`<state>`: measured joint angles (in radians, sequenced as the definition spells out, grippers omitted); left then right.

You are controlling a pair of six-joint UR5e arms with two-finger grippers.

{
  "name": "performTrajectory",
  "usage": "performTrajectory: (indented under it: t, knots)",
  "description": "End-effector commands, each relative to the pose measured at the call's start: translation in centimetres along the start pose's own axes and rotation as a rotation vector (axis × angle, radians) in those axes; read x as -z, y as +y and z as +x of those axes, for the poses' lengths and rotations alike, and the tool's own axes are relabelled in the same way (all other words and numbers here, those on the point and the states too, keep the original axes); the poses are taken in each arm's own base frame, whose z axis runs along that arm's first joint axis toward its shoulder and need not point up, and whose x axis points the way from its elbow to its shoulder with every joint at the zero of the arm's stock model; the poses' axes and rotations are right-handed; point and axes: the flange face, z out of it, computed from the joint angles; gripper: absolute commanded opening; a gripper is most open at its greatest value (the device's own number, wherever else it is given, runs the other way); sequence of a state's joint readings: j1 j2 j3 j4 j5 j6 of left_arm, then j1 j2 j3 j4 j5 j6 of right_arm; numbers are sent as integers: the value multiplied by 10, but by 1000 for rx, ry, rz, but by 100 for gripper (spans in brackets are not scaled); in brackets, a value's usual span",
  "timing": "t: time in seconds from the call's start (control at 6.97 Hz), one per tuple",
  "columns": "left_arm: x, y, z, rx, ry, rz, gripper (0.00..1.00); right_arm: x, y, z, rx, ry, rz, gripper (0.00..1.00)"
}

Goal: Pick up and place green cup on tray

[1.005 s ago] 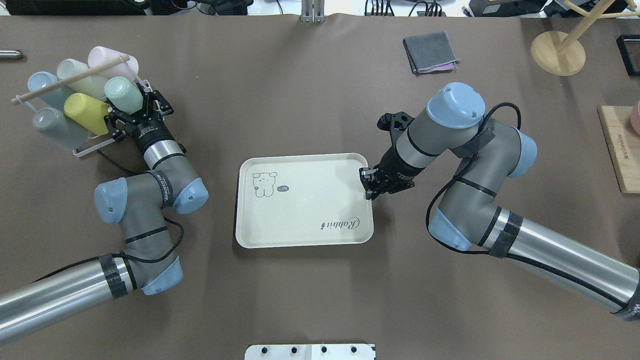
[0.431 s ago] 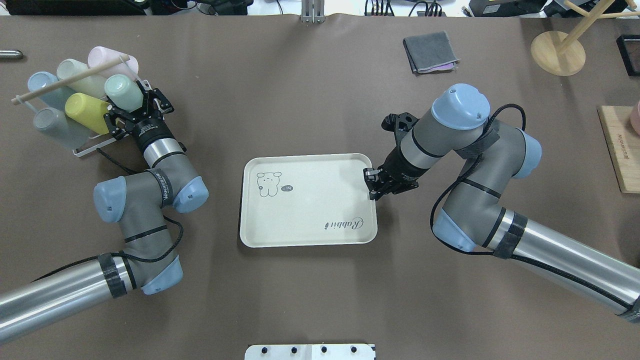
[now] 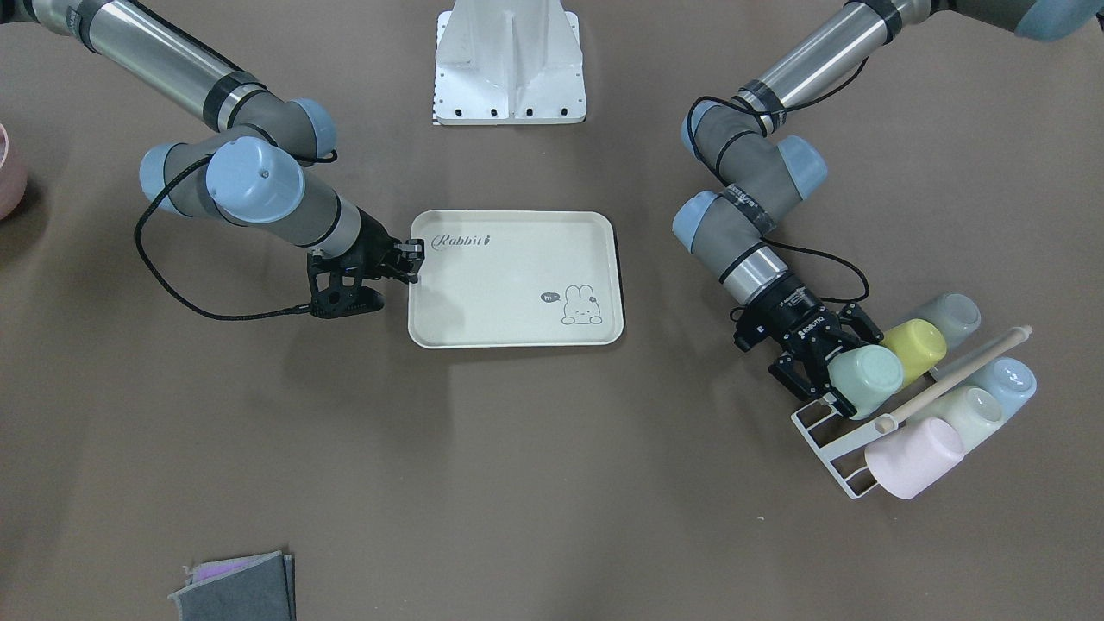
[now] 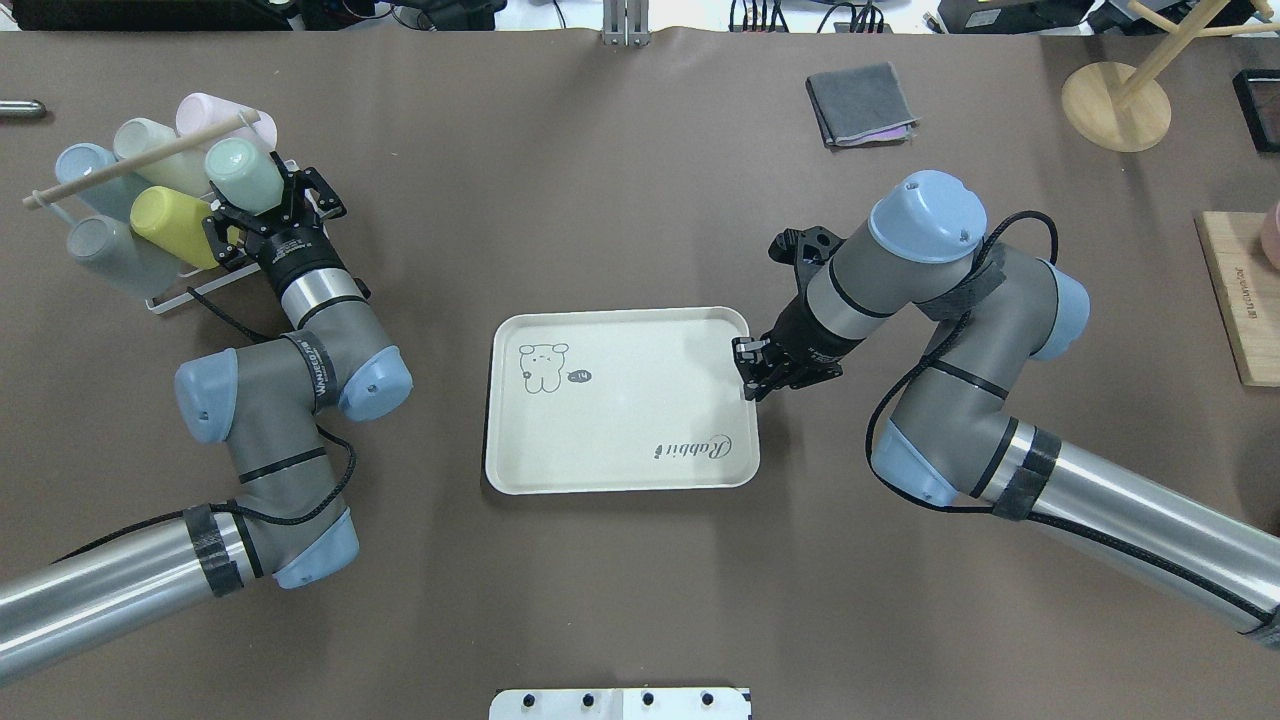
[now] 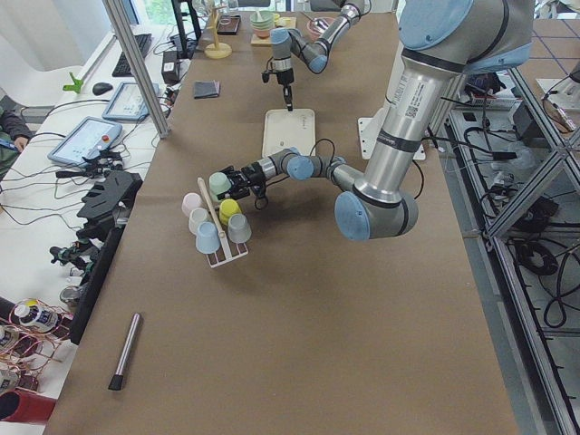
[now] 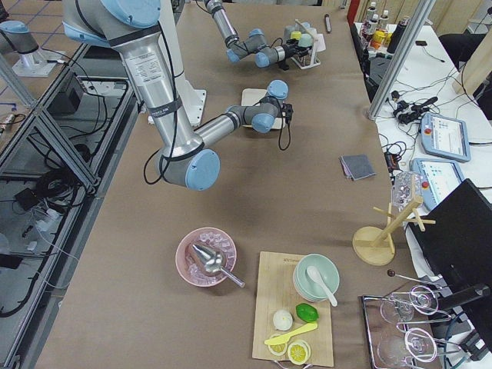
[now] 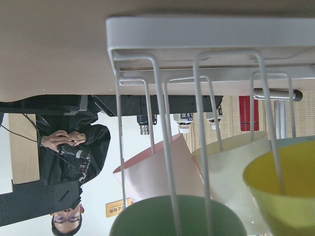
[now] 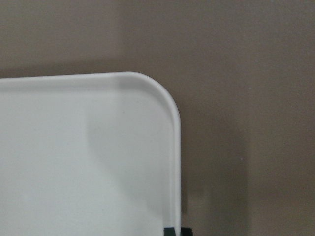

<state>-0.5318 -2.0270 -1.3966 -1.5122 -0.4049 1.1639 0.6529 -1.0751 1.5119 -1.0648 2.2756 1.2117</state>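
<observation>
The green cup (image 4: 240, 172) lies tilted in a white wire rack (image 4: 170, 295) at the table's far left, beside a yellow cup (image 4: 170, 222). My left gripper (image 4: 262, 200) is shut on the green cup (image 3: 865, 377) at its mouth end, and the cup's rim (image 7: 177, 219) fills the bottom of the left wrist view behind the rack wires. The cream tray (image 4: 620, 400) with the bunny drawing lies flat mid-table. Its right rim is pinched by my right gripper (image 4: 750, 378), which is shut on it near the far corner (image 8: 167, 98).
Pink (image 4: 215, 110), cream (image 4: 150, 140), blue (image 4: 80, 165) and grey (image 4: 100, 250) cups sit in the rack under a wooden rod (image 4: 140, 155). A folded grey cloth (image 4: 860, 103), a wooden stand (image 4: 1115, 105) and a wooden board (image 4: 1240, 300) are at the far right.
The right gripper has dragged the tray a little to the right. The left gripper and the green cup have risen together a little.
</observation>
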Motion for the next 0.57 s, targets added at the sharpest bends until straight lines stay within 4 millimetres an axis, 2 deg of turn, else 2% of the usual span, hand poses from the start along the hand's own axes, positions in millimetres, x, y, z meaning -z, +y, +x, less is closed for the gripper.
performTrajectory:
  t: [0.0,0.14,0.29,0.43]
  knots:
    - [0,9,3,-17,-53,18,56,-3,2,-3,2,1,-4,0]
    - [-2,10,12,-18,-68,20,56,-3,2,-3,2,1,-4,45]
    - [-3,9,20,-21,-66,20,56,-2,2,-2,-12,2,-2,82]
    - [-4,10,22,-20,-68,12,56,1,1,1,-19,5,3,87]
